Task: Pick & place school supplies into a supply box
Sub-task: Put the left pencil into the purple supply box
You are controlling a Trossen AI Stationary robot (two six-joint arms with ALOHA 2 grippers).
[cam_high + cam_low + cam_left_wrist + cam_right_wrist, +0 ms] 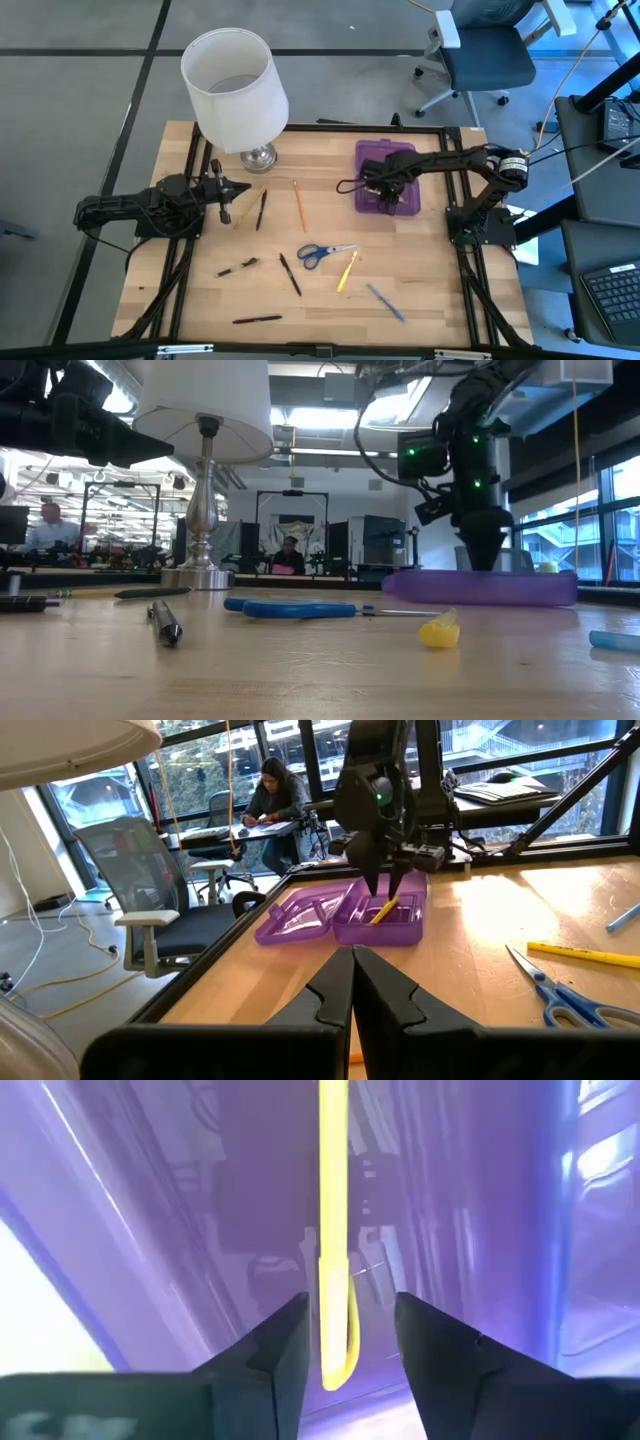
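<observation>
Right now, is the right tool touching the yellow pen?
No. Right wrist view: yellow pen lies between the tool's parted fingers, close to one; narrow gap shows.

White-shaded lamp (pixel 236 88) on wooden table (pixel 420 290); grey office chair (pixel 480 55) beyond.

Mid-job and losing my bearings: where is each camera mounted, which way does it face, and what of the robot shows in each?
High: overhead, straight down; both arms, right end effector over the purple case.
Low: table height, level across toward the room; right arm descending into the case.
Left wrist: faces the case; own shut end effector below.
Right wrist: looks into the case; parted fingers beside a yellow pen.
Shared: every view shows the case.
</observation>
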